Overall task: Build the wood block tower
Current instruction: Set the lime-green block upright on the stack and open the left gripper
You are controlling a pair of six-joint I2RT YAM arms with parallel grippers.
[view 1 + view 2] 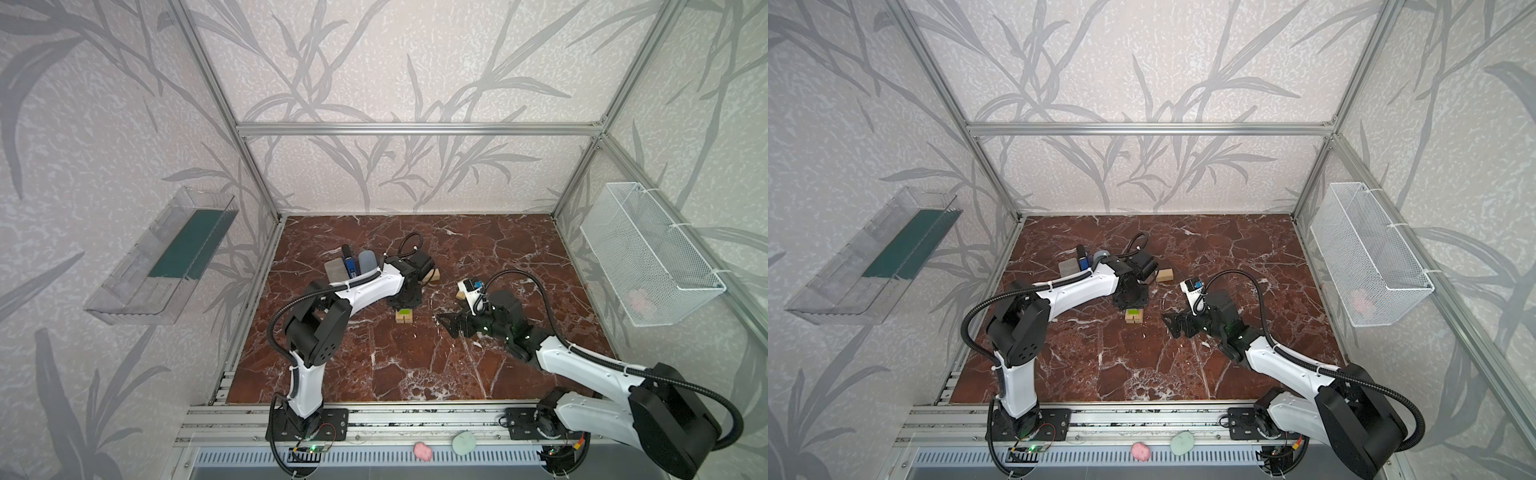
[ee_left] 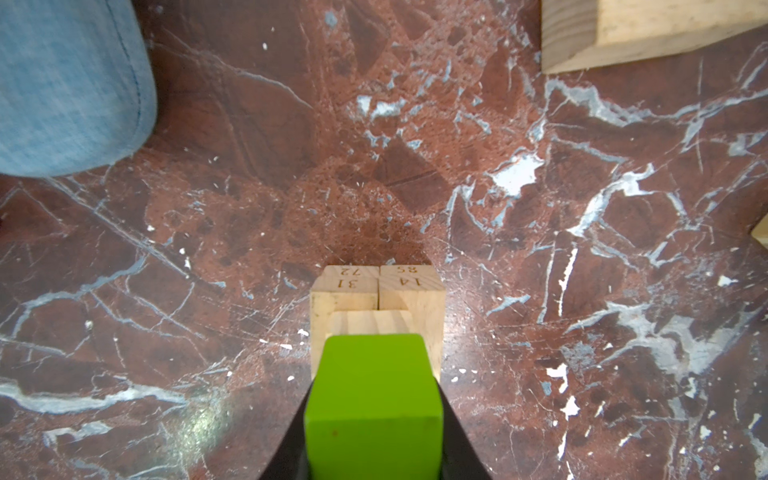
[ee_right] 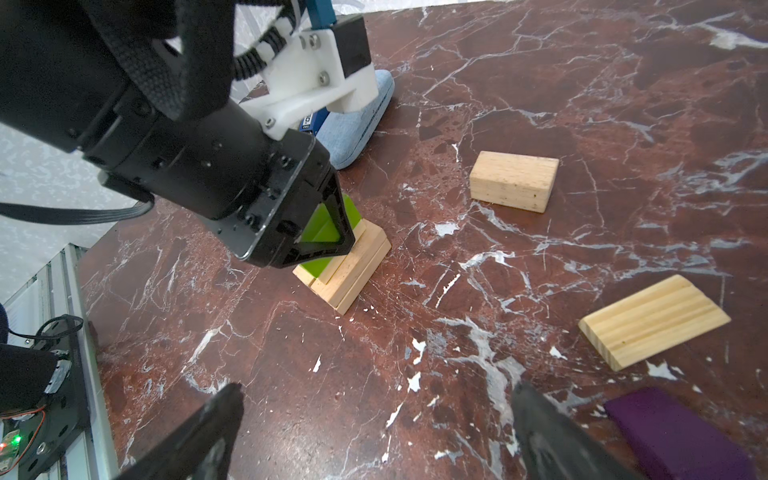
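The tower [image 1: 404, 318] [image 1: 1133, 318] is a low stack of tan wood blocks [image 2: 419, 299] [image 3: 353, 270] near the middle of the marble floor. My left gripper [image 1: 404, 308] [image 1: 1133, 306] [image 2: 374, 415] [image 3: 328, 245] points down over it, shut on the lime-green block [image 2: 374, 374] [image 3: 318, 232], which is at the stack's top; I cannot tell whether it rests there. My right gripper [image 1: 446, 322] [image 1: 1169, 322] [image 3: 374, 399] is open and empty, low to the right of the tower. Two loose tan blocks [image 3: 514, 180] [image 3: 652, 322] and a purple block [image 3: 681, 436] lie on the floor.
A grey case [image 1: 336, 270], a dark blue item [image 1: 351, 266] and a blue fabric case [image 1: 368, 261] [image 2: 70, 83] lie behind the left arm. A wire basket [image 1: 648, 253] hangs on the right wall and a clear tray [image 1: 162, 257] on the left. Pink [image 1: 423, 451] and pale green [image 1: 463, 442] lumps sit on the front rail.
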